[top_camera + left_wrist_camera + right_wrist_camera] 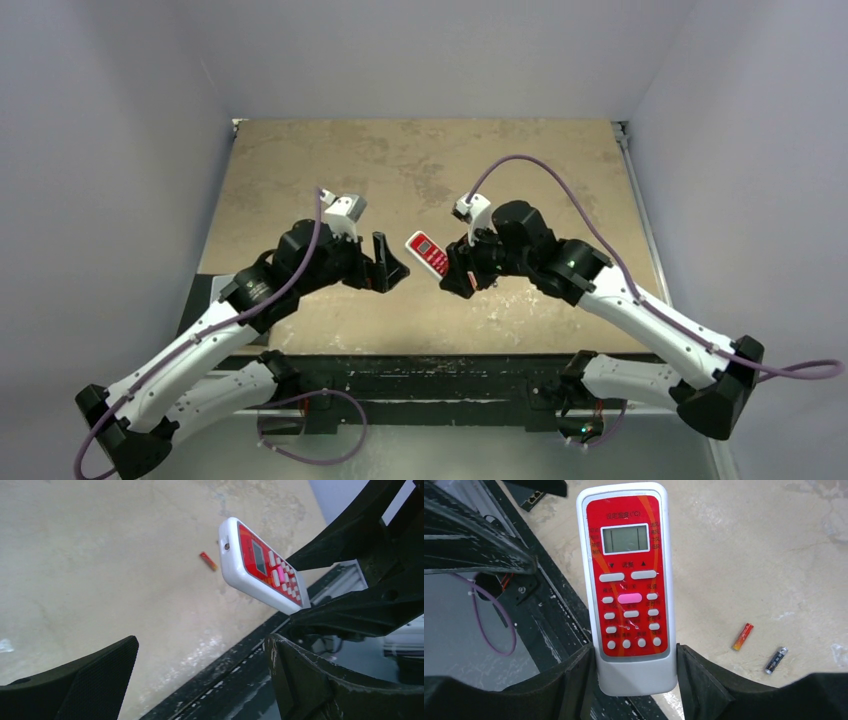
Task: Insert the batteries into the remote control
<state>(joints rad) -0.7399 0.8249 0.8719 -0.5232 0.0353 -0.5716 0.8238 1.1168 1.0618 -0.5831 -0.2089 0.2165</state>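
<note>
My right gripper (452, 275) is shut on the lower end of the white remote control (426, 252) and holds it above the table, red button panel facing up. In the right wrist view the remote (630, 580) sits squeezed between my gripper's (634, 672) two pads. A reddish-orange battery (742, 636) and a dark grey battery (776, 660) lie close together on the table to the right of it. My left gripper (385, 262) is open and empty, just left of the remote. Its view shows the remote (260, 567), the orange battery (208, 561) and its gripper (200, 670).
The tan table (420, 160) stretches back to grey walls on the left, the right and behind. A black rail (430, 375) runs along the table's near edge under both grippers. I cannot make out the batteries in the top view.
</note>
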